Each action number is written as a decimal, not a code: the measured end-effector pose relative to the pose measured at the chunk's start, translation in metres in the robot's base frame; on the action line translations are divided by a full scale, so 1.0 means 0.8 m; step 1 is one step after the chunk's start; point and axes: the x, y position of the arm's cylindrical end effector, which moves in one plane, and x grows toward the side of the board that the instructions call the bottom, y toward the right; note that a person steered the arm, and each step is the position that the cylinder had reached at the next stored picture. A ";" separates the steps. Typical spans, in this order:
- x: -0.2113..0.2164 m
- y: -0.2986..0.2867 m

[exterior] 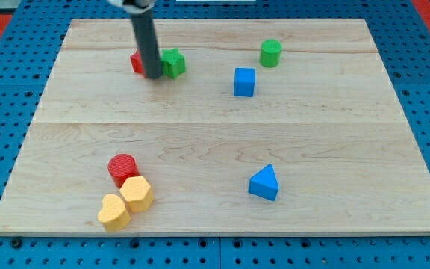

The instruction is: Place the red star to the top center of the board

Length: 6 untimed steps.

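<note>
The red star (136, 61) sits near the top of the worktop (215, 142) but left of centre, so the task is only part done: it has the height it needs, more or less, and still has to travel toward the view's right to reach the top centre. Most of the red piece is hidden behind the rod, so I take it for the star from the little that shows at the rod's left; its points cannot be made out.

The rod comes down from the view's top edge, nearly upright, and my tip (153, 76) rests on the board squarely between the red star and the green star (174, 63), touching or very nearly touching both. There is no hand on this arm, so nothing is grasped or released; the tip can only push.

As placed, the tip is on the red star's right side, which is the wrong side for a push to the right. My judgement is that it would need to come round to the star's left first. The green star also lies just beside it on the way and could be shoved along.

Further right stand a blue cube (244, 81) and a green cylinder (270, 53), clear of the top centre.
</note>
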 end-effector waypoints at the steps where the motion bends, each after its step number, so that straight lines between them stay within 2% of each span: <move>1: -0.061 -0.002; 2: -0.028 -0.047; 3: 0.028 -0.066; 4: 0.005 -0.117; 5: -0.055 -0.129; 6: -0.060 -0.080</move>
